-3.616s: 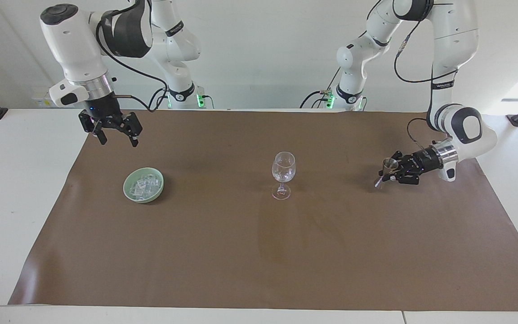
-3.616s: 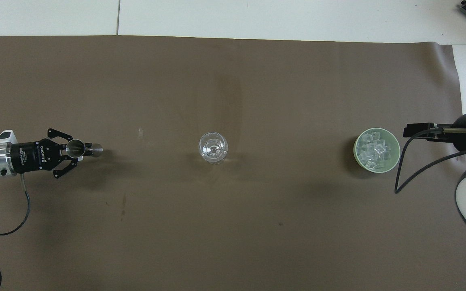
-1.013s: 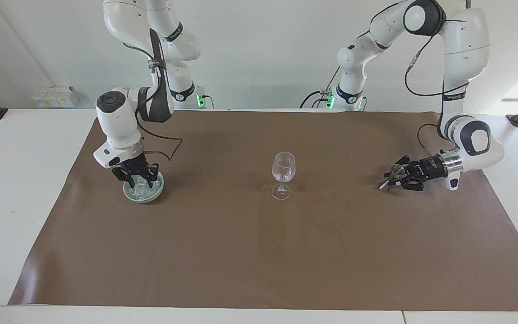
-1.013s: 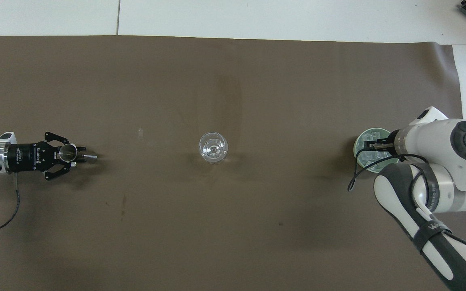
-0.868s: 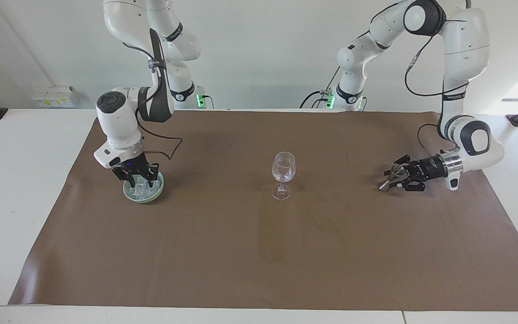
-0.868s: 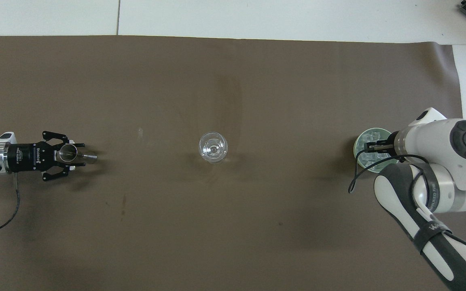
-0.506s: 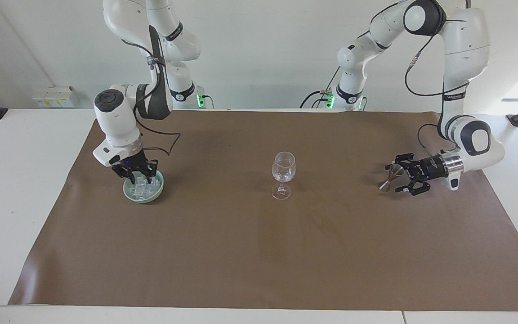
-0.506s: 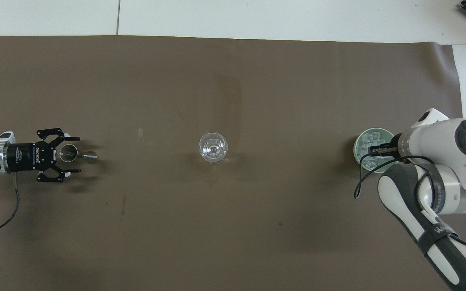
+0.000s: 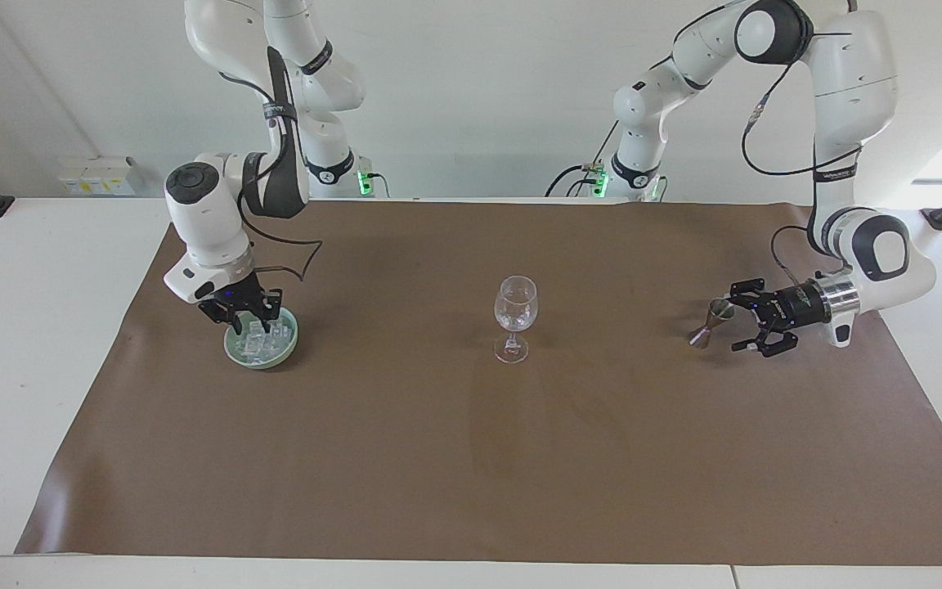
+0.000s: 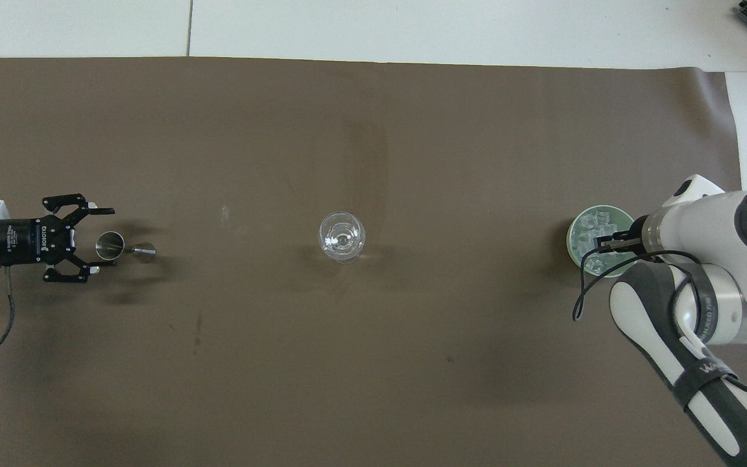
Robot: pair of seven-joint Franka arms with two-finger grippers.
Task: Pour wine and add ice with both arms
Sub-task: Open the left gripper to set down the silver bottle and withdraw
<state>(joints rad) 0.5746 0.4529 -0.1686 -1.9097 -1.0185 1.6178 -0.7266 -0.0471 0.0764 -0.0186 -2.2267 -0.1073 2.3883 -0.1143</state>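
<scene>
Your right gripper (image 9: pixel 244 320) hung low over the pale green bowl (image 9: pixel 261 351), at the rim nearer the robots; whether its fingers were spread or had closed on a cube, I could not tell. The ice (image 9: pixel 259 339) sat heaped in that bowl at the right arm's end of the brown mat (image 9: pixel 471 458), a pile of small clear cubes (image 10: pixel 592 241) half hidden under your wrist in the overhead view. Over at the left arm's end, your left gripper (image 9: pixel 753 317) lay level just above the mat with its fingers (image 10: pixel 82 211) spread wide, holding nothing. The small metal jigger (image 9: pixel 710 320) stood on the mat right at those fingertips, apart from them. The stemmed glass (image 9: pixel 514 317) stood upright mid-mat between jigger and bowl, well apart from both.
</scene>
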